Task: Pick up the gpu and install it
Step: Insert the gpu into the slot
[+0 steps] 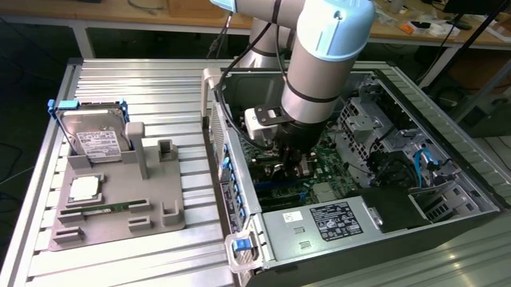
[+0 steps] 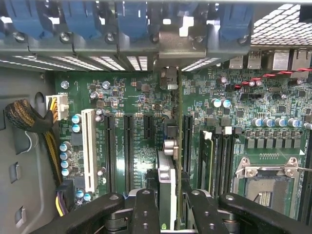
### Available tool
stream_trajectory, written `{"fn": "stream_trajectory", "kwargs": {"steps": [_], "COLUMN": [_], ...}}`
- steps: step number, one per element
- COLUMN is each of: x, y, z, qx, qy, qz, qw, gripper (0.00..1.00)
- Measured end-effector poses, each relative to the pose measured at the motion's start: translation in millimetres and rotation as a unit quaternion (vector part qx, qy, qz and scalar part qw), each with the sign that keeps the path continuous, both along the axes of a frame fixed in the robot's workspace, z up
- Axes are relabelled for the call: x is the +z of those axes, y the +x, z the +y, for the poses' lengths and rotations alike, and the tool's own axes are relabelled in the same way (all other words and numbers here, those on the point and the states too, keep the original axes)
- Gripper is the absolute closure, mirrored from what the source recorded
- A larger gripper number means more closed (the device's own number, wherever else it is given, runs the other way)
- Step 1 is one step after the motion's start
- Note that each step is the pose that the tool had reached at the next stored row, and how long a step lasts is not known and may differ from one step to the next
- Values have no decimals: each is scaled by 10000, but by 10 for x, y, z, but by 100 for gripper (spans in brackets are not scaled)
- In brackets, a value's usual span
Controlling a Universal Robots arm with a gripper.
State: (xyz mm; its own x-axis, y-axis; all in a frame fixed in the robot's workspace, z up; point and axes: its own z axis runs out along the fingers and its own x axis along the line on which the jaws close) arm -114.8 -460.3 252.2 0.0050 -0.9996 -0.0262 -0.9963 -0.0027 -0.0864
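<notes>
Ribbed silver aluminium-profile table [image 1: 152,89] sat under the arm, extending out to the exterior view's left of it. Long light-wood workbench [image 1: 136,15] ran behind the arm, white metal legs, small clutter on top. Dark floor [image 1: 24,119] beyond the table edge. Lighting even, bright.

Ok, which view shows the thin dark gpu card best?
The wrist view: the thin dark gpu card stands edge-on between the fingers, above the green motherboard. In the exterior view the arm hides it.
</notes>
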Motion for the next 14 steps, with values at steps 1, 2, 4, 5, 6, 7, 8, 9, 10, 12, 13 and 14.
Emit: {"fn": "stream_trajectory", "kwargs": {"steps": [1,2,4,5,6,7,8,9,10,12,13,14], "x": [0,0,0,0,0,0,0,0,0,-1,-1,-1], "y": [-1,-4,-17,-26,-34,-40,-43,-43,-42,-41,-41,-41], "z": [-2,-3,-5,-5,-4,-4,-4,-4,-5,-5,-5,-5], "qx": [-9,-15,-24,-24,-24,-24,-27,-51,-75,-104,-113,-121], "qy": [0,0,-1,0,0,0,0,0,-1,0,0,0], "qz": [0,0,0,0,0,0,0,0,0,0,0,0], "qw": [10000,10000,10000,10000,10000,10000,10000,10000,10000,9999,9999,9999], "gripper": [73,73,73,73,73,73,73,73,73,73,73,73]}}
